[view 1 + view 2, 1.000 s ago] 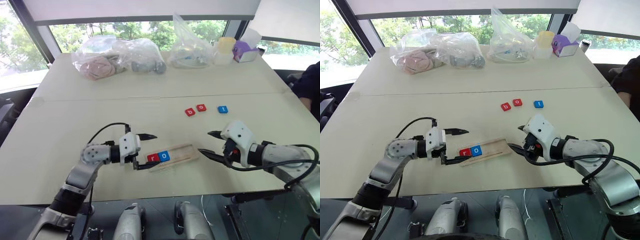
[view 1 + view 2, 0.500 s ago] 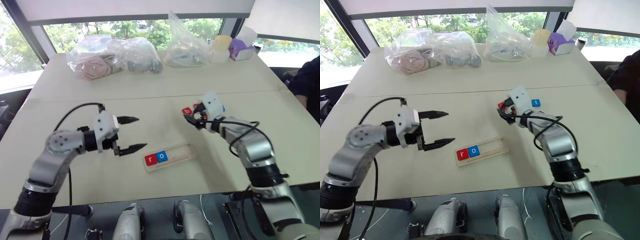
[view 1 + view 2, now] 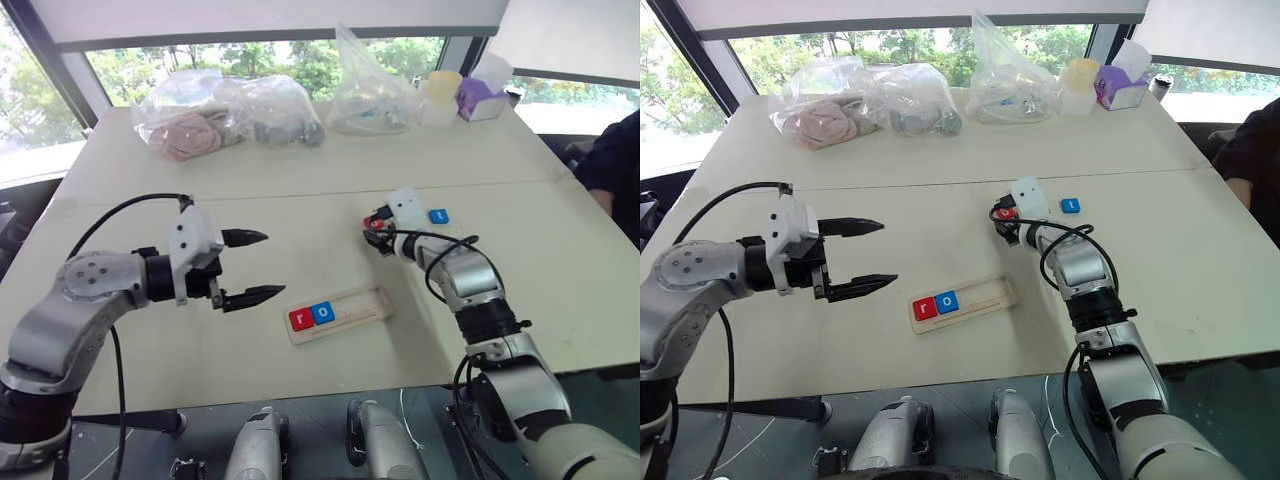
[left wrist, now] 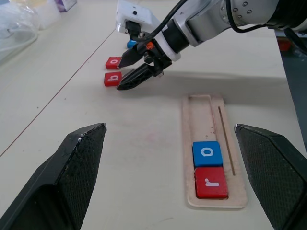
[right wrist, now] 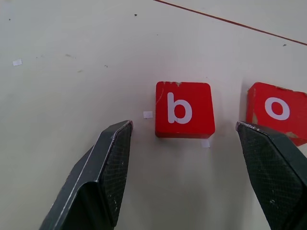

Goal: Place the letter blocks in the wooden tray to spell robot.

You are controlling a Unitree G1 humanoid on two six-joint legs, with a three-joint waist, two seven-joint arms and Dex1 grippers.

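Note:
The wooden tray (image 3: 366,303) lies on the table in front of me, with a red r block (image 3: 301,319) and a blue o block (image 3: 323,312) side by side at its left end. Beyond it lie a red b block (image 5: 183,109), a red o block (image 5: 276,111) and a blue t block (image 3: 438,215). My right gripper (image 3: 378,232) is open and low over the table, its fingertips standing just short of the b block on either side. My left gripper (image 3: 268,264) hangs open and empty above the table, left of the tray.
Clear plastic bags (image 3: 190,115) with soft items line the back of the table, beside a yellow container (image 3: 452,88) and a purple tissue box (image 3: 480,98). A person's dark sleeve (image 3: 612,165) shows at the right edge.
My right gripper has reached forward from beside the tray's right end to the red b block. My left gripper has lifted up and to the left, away from the tray, staying open.

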